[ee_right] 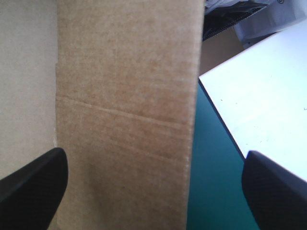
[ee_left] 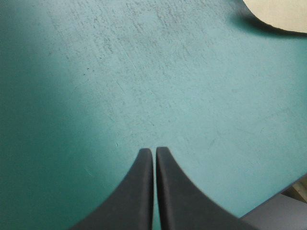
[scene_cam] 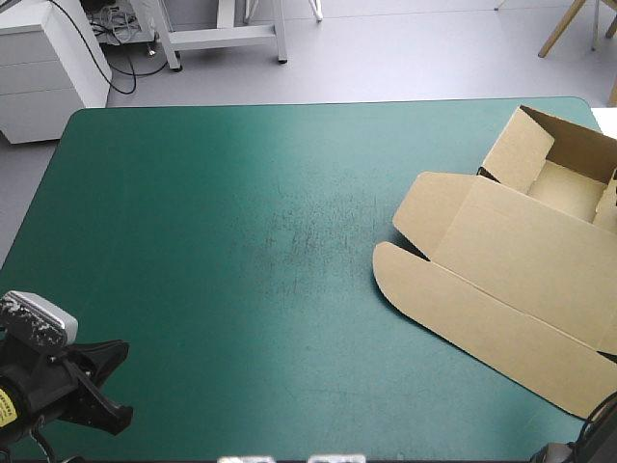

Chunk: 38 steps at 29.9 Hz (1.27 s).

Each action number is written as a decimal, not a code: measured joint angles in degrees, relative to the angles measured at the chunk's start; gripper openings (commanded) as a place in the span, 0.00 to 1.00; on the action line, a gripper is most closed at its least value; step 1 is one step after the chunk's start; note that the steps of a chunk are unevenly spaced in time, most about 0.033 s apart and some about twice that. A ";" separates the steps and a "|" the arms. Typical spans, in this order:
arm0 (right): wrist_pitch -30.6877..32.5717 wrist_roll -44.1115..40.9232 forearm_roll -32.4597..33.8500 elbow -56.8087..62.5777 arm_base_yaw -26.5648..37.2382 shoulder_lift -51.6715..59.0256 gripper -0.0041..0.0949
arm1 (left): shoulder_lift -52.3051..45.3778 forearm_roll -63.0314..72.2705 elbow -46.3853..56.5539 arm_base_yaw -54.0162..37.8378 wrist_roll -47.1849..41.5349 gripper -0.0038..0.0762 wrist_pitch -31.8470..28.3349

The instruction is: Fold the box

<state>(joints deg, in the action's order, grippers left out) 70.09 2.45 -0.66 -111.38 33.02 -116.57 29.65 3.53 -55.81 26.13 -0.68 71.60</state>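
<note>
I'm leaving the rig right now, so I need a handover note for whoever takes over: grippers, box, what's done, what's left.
Left gripper: shut, empty, over the bare teal-green table near its near-left corner.
Right gripper: open, holding nothing, over the box.
The box lies at the table's right side.
Done: tray walls raised at the far end.
Left: lid and its flaps lie flat, not yet folded.

A: Entry one?
B: One right gripper [ee_right: 153,154], black fingers [ee_right: 33,187] spread wide apart.
A: Between them?
B: The box [ee_right: 124,72]: brown board panel, a crease [ee_right: 120,112] across it, its straight edge bordering a strip of teal-green cover [ee_right: 211,182].
</note>
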 measured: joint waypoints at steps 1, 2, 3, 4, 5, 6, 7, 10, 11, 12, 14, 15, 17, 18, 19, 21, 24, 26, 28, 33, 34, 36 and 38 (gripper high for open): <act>0.00 0.07 0.00 0.00 0.00 0.56 0.98 | 0.00 0.00 0.00 0.00 0.00 0.05 0.00; 0.00 0.12 0.00 0.00 0.00 1.13 0.97 | 0.00 0.00 0.00 0.00 0.00 0.05 0.00; 0.00 0.18 -0.08 0.00 0.00 1.91 0.96 | 0.00 0.00 0.00 0.00 0.00 0.05 0.00; 0.00 0.31 -0.58 0.00 0.00 3.40 0.94 | 0.00 0.00 0.00 0.00 0.00 0.05 0.00; 0.05 0.39 -1.24 0.00 0.00 4.59 0.91 | 0.00 0.00 0.00 0.00 0.00 0.05 0.00; 0.05 0.51 -2.05 0.00 0.00 6.21 0.87 | 0.00 0.00 0.00 0.00 0.00 0.05 0.00; 0.11 0.68 -3.23 0.00 0.00 7.98 0.82 | 0.00 -0.06 0.00 0.00 0.00 0.05 0.00; 0.24 1.26 -6.30 0.56 -0.73 13.56 0.58 | 0.00 -0.32 0.00 0.00 0.00 0.05 0.00; 0.26 1.41 -6.55 1.05 -1.25 15.09 0.45 | 0.00 -0.45 0.00 0.00 0.00 0.05 0.00; 0.26 1.76 -6.80 1.86 -2.11 17.02 0.36 | 0.00 -0.44 0.00 0.00 0.00 0.05 0.00; 0.50 2.50 -7.07 3.81 -4.26 20.29 0.12 | 0.00 -0.44 0.00 0.00 0.00 0.05 0.00; 0.64 2.90 -7.13 4.95 -5.72 21.95 0.04 | 0.00 -0.50 0.00 0.00 0.00 0.05 0.00; 0.69 3.82 -7.41 7.21 -8.96 24.61 0.04 | 0.00 -0.64 0.00 0.00 0.00 0.05 0.00; 0.69 4.11 -7.40 8.32 -10.66 26.00 0.04 | 0.00 -0.64 0.00 0.00 0.00 0.05 0.00; 0.69 4.33 -7.40 9.40 -12.40 27.32 0.04 | 0.00 -0.70 0.00 0.00 0.00 0.05 0.00; 0.75 4.58 -7.29 11.34 -15.62 29.80 0.04 | 0.00 -0.82 0.00 0.00 0.00 0.05 0.00; 0.69 4.74 -7.30 15.03 -20.99 33.35 0.04 | 0.00 -0.87 0.00 0.00 0.00 0.05 0.00; -0.23 4.79 -7.30 18.41 -24.80 36.04 0.04 | 0.00 -0.93 0.00 0.00 0.00 0.05 0.00; -1.29 4.97 -7.30 21.80 -28.25 38.54 0.04 | 0.00 -1.14 0.00 0.00 0.00 0.05 0.00; -4.54 5.73 -7.30 31.79 -34.19 45.17 0.04 | 0.00 -2.24 0.00 0.00 0.00 0.05 0.00; -5.28 6.02 -7.30 33.80 -35.08 46.48 0.04 | 0.00 -2.51 0.00 0.00 0.00 0.05 0.00; -6.69 6.78 -7.30 37.29 -36.44 48.93 0.04 | 0.00 -2.96 0.00 0.00 0.68 0.05 0.00; -9.04 7.33 -7.30 40.93 -37.59 52.09 0.04 | -0.14 -3.53 0.24 0.00 0.68 0.05 0.00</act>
<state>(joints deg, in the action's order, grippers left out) 61.05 9.77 -7.96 -70.45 -4.56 -64.49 29.51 0.00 -55.57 26.13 0.00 71.60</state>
